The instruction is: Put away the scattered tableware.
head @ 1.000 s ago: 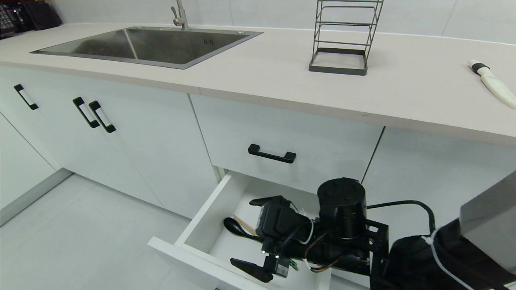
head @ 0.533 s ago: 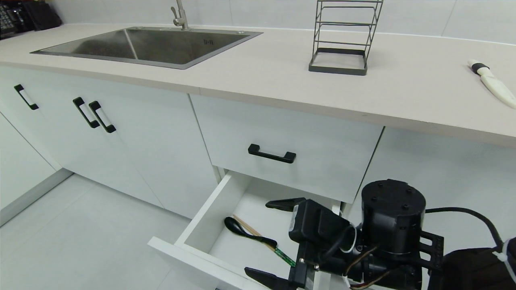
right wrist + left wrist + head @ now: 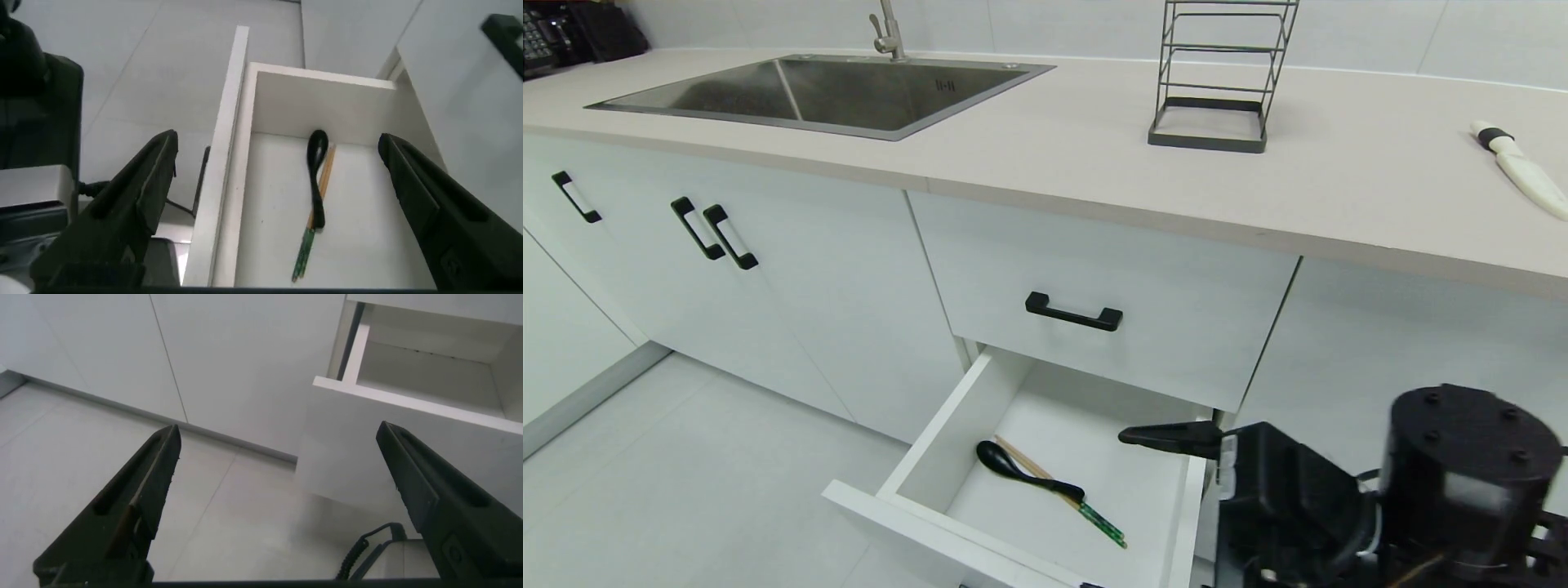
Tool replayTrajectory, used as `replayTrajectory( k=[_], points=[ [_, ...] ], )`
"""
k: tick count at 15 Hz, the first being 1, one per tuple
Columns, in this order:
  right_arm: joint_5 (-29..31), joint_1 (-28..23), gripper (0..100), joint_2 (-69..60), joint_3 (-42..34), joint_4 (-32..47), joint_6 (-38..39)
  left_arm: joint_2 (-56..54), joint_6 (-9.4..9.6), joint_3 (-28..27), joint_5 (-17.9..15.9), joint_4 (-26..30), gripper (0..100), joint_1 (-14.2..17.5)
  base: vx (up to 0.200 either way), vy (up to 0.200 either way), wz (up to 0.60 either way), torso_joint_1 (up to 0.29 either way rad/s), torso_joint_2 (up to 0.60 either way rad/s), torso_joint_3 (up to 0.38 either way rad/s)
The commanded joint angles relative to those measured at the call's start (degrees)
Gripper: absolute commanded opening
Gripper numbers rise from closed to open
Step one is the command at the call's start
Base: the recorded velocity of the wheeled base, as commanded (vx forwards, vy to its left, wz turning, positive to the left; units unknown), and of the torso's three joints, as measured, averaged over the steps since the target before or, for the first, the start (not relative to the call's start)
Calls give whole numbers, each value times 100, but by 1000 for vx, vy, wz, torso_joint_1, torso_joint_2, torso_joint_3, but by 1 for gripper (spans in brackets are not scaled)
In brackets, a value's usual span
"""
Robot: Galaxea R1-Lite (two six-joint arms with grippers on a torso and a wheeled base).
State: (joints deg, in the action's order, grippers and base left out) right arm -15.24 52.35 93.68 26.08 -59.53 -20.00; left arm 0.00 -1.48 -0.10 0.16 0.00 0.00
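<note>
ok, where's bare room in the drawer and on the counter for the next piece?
Drawer: bare floor behind and right of the black spoon and chopsticks; crowded where they cross. Countertop: open between sink and wire rack, and between rack and white utensil.

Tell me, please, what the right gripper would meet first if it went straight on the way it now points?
Probably the floor of the open drawer, beside the black spoon and chopsticks, though depth is unclear.

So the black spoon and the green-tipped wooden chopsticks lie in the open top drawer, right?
Not quite. The head view shows the black spoon and green-tipped wooden chopsticks lying in the open lower white drawer; the top drawer is shut.
</note>
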Motion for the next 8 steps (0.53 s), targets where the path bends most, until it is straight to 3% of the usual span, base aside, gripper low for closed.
replayTrajectory(
  k=[1,3,6,8],
  points=[
    [38,-603,100,-1379,-604,205,190,0,-2,1,2,0,100,0,0,0,0,0,0,0],
    [12,-1060,100,-1986,-1026,468,269,0,-2,1,2,0,100,0,0,0,0,0,0,0],
    [118,-1324,100,-2601,-1465,591,295,0,68,1,2,0,100,0,0,0,0,0,0,0],
    [91,-2035,100,-3550,-1834,776,313,0,-2,1,2,0,100,0,0,0,0,0,0,0]
  ],
)
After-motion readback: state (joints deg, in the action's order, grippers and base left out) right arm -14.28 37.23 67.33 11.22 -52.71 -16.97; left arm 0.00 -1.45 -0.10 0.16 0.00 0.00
